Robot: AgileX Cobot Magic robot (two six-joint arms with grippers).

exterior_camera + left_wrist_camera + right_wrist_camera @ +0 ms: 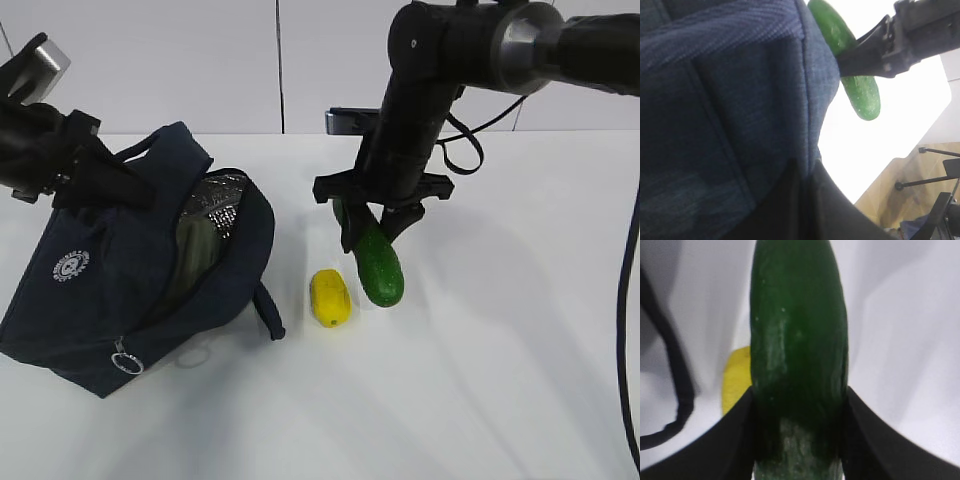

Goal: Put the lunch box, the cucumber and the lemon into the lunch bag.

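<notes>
Gaping toward us, the lunch bag (pixel 110 290) lies at the desk's (pixel 500 400) left edge; we see silver lining and a pale green shape inside, possibly the lunch box (pixel 198 245), too dim to confirm. Left gripper (pixel 110 185) pinches the bag's upper fabric, jaws pressed together; its tips are buried in cloth. Right gripper (pixel 372 222) comes down steeply mid-desk, fingers clamping the cucumber (pixel 378 262), whose lower end is clear of the desk surface. The lemon (pixel 330 297) lies just left of the cucumber, between it and the bag.
</notes>
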